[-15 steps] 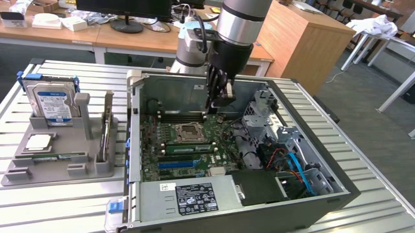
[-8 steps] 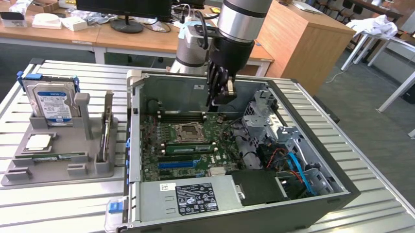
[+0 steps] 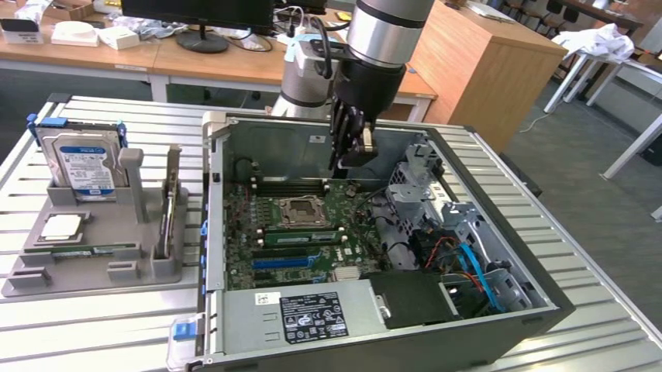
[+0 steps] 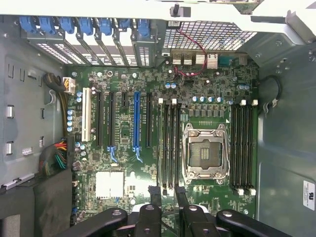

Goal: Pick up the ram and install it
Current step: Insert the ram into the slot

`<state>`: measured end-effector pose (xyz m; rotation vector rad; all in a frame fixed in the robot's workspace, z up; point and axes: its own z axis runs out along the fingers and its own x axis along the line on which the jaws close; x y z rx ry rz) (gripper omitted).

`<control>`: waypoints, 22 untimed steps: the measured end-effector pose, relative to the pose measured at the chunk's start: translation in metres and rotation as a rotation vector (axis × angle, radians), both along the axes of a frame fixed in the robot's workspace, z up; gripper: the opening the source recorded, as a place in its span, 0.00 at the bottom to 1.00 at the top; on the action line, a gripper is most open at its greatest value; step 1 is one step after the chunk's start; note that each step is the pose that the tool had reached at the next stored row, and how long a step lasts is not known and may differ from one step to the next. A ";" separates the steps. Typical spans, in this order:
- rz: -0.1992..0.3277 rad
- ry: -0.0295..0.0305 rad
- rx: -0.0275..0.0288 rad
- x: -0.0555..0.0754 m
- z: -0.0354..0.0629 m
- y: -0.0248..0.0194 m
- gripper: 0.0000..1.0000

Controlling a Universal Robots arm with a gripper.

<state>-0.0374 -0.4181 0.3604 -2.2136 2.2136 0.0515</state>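
While arm (image 3: 388, 31) hangs vert., jaws point down, above mobo slots (image 4: 170, 143)

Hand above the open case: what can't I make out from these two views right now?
- Thin upright board in the grey holder: exterior view, seen edge-on, identity unclear.

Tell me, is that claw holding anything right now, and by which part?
Nothing seems held: the claw hangs open over the motherboard, with only bare board showing between its fingers.
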 end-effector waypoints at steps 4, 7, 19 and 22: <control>0.000 0.0001 0.0000 0.000 0.0000 0.0000 0.24; 0.000 0.0000 0.0000 0.000 0.0000 0.0000 0.11; 0.000 0.0019 0.0000 0.011 0.0000 0.0000 0.10; 0.000 0.0037 0.0000 0.020 0.0000 0.0000 0.10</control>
